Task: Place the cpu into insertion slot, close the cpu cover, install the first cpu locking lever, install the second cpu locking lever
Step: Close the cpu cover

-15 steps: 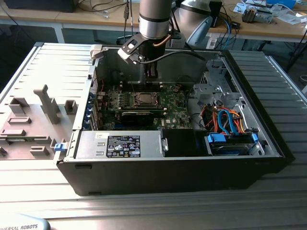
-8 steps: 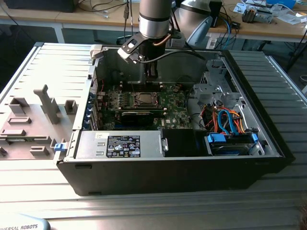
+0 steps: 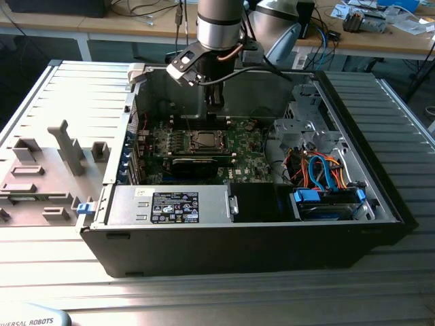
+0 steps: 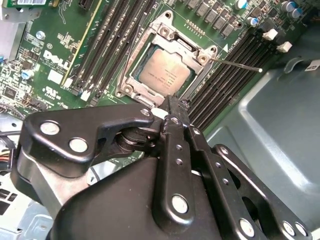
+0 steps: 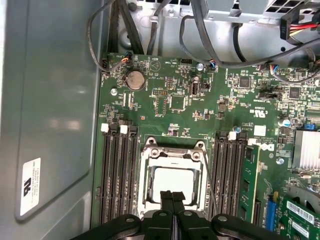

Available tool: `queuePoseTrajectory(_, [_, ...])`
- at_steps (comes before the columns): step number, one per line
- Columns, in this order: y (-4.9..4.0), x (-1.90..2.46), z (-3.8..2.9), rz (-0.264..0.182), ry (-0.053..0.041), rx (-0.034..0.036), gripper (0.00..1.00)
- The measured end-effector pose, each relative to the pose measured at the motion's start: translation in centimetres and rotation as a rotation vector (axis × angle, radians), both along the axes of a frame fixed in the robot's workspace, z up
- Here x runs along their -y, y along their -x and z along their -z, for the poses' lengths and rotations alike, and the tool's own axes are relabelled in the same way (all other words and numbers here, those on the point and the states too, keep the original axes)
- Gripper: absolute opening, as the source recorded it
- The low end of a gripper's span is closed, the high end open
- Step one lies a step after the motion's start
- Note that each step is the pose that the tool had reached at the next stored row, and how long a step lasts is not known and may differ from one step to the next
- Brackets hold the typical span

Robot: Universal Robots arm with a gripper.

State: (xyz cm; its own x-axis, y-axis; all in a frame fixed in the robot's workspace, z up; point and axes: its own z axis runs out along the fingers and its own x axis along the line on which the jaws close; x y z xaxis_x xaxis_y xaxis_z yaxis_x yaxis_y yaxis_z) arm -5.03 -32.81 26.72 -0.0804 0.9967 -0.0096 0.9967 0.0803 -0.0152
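Note:
The cpu (image 4: 164,74) lies flat, silver top up, in the insertion slot (image 3: 204,140) in the middle of the green motherboard (image 5: 165,100). The cpu cover (image 4: 167,36), a silvery frame, lies down around the chip (image 5: 172,181) with the metal top showing through its window. A thin wire locking lever (image 4: 236,64) sticks out free along one side of the socket, beside the memory slots. My gripper (image 5: 172,196) hangs just above the socket's edge, its black fingers (image 4: 170,107) pressed together with nothing between them. In the exterior view the gripper (image 3: 215,103) reaches down into the open case.
Long black memory slots (image 5: 117,170) flank the socket on both sides. A grey case wall (image 5: 50,110) stands close by. Cable bundles (image 5: 200,30) hang over the board's far edge. A black card (image 3: 197,163) and a power supply (image 3: 170,204) sit toward the case front.

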Motion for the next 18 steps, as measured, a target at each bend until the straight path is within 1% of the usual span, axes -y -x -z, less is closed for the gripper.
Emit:
queuePoseTrajectory(6, [0.0, 0.0, -0.56, 0.0, 0.0023, 0.0, 0.11])
queuePoseTrajectory(9, [0.0, 0.0, -0.85, 0.0, 0.0076, 0.0, 0.11])
queuePoseTrajectory(18, [0.0, 0.0, -1.47, 0.0, 0.0211, 0.0, 0.11])
